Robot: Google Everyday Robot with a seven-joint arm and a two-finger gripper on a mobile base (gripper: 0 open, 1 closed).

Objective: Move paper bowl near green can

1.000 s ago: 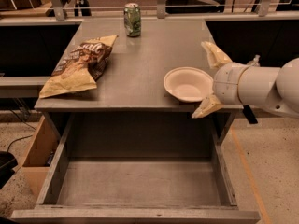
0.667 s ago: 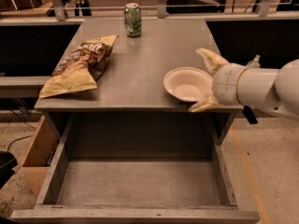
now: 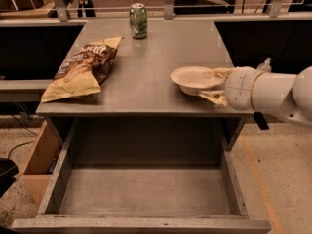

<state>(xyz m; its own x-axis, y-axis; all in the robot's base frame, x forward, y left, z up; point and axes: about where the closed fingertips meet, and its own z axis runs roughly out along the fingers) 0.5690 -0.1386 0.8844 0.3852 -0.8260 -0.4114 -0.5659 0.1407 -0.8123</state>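
Paper bowl (image 3: 193, 78), off-white and shallow, sits near the right edge of the grey table (image 3: 146, 89), toward the front. The gripper (image 3: 215, 85) reaches in from the right on a white arm (image 3: 268, 92), and its two tan fingers (image 3: 219, 73) pinch the bowl's right rim, one over the top and one beneath. The green can (image 3: 138, 20) stands upright at the table's far edge, well apart from the bowl. A tan-and-brown chip bag (image 3: 83, 67) lies on the left side. Below the tabletop a wide drawer (image 3: 146, 191) stands pulled out.
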